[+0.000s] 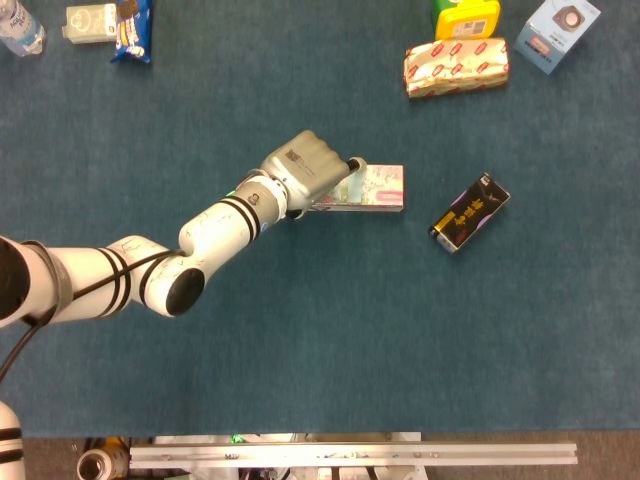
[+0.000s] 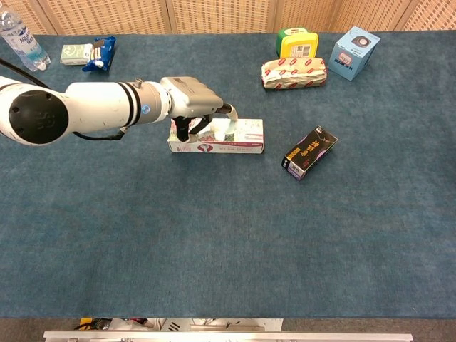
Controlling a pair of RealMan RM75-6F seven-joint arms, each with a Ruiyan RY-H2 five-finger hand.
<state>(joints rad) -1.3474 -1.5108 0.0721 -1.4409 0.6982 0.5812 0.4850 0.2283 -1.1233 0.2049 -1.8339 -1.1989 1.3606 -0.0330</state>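
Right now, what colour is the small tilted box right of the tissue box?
The small tilted box is black with gold lettering, clearest in chest view.

I can read almost nothing from here. The black rectangular box with gold stripe point(image 1: 470, 212), lying toward the right side of the blue-carpeted table point(image 1: 300, 350), carries gold characters along its length, but they are too small for me to make out. The red-and-white patterned packet point(image 2: 294, 72) near the far edge and the long pale floral carton point(image 2: 231, 135) at mid-table bear print that blurs in both views. No brand or number resolves.
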